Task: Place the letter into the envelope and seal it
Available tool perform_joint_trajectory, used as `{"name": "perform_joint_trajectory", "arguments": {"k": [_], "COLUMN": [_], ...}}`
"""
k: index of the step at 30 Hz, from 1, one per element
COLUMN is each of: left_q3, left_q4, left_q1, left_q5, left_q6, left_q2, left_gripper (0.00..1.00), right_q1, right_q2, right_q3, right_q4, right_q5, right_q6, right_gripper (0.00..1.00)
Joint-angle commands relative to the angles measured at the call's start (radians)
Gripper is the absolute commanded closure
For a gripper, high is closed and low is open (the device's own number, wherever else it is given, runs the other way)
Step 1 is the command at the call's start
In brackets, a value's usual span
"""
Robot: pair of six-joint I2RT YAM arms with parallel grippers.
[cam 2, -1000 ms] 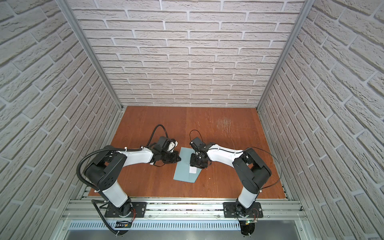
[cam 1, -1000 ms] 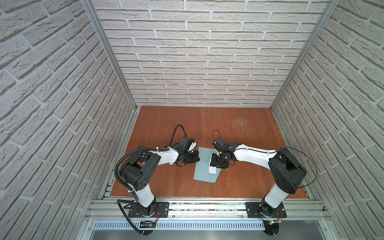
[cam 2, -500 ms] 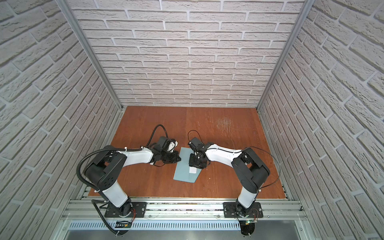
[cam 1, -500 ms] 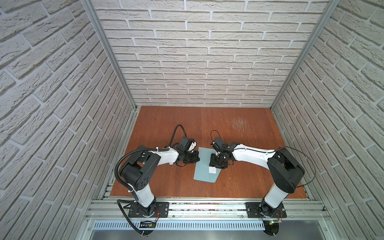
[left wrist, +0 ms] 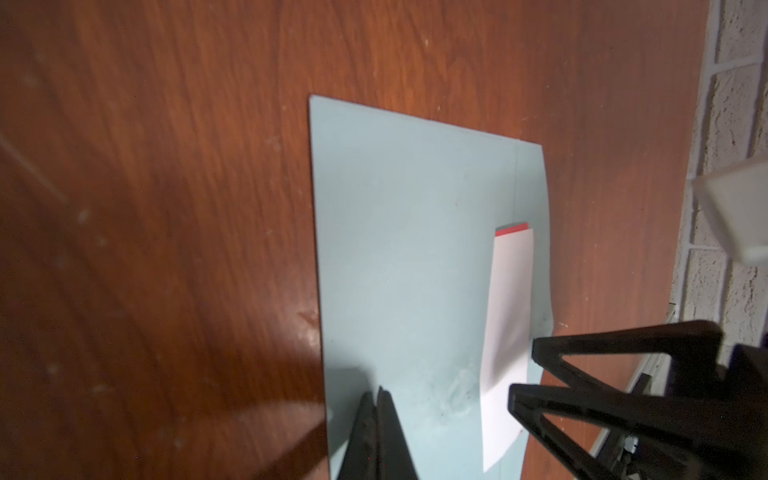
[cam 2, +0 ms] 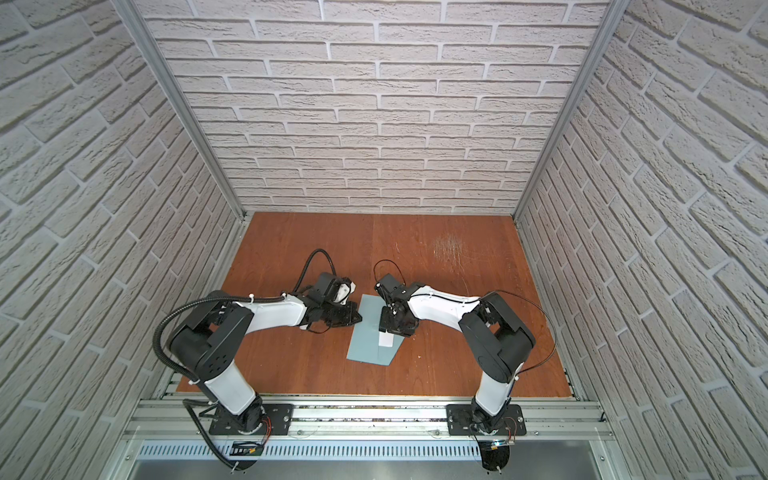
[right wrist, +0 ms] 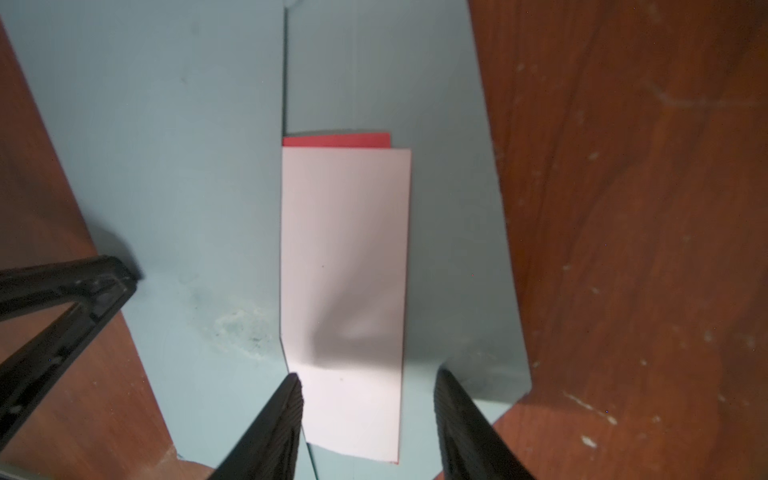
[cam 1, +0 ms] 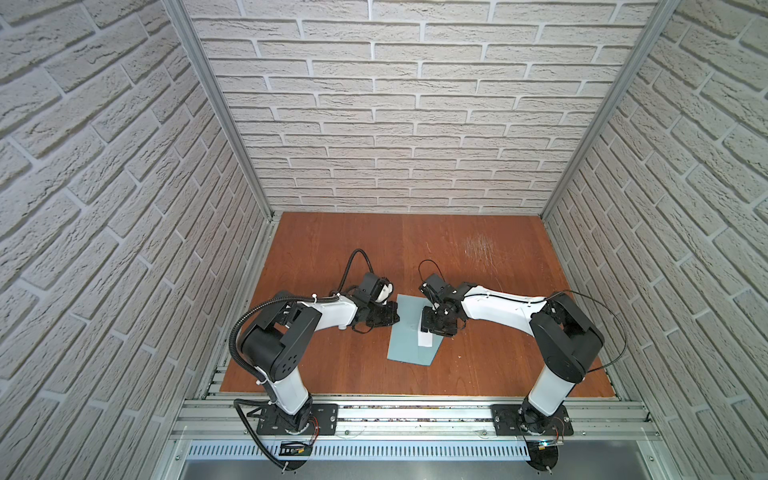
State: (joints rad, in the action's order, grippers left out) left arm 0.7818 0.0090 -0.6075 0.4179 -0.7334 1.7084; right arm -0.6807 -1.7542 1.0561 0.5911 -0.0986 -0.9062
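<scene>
The envelope (cam 1: 405, 340) lies flat on the counter (cam 1: 478, 270). The letter (cam 1: 424, 338) is partly tucked in it, at its 3 o'clock side. The right fingers (right wrist: 284, 415) stand apart over the letter. At 9 o'clock, the left fingers (left wrist: 376, 424) are together at the envelope's edge.
</scene>
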Motion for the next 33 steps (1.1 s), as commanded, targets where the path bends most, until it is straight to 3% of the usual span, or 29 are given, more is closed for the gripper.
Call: {"name": "perform_joint_trajectory", "arguments": {"k": [1, 33], "left_q3": [-0.016, -0.027], "left_q4": [-0.060, -0.044], "left_q1": [-0.014, -0.014], "left_q5": [-0.007, -0.001], "left_q6": [0.011, 0.007], "left_q2": [0.025, 0.026], "left_gripper": [1.00, 1.00], "right_q1": [-0.006, -0.028], "right_q2": [-0.017, -0.064], "right_q3": [0.022, 0.039], "right_q4": [-0.005, -0.088], "right_q5": [0.009, -0.071], "right_q6": [-0.009, -0.072], "right_gripper": [0.46, 0.46]}}
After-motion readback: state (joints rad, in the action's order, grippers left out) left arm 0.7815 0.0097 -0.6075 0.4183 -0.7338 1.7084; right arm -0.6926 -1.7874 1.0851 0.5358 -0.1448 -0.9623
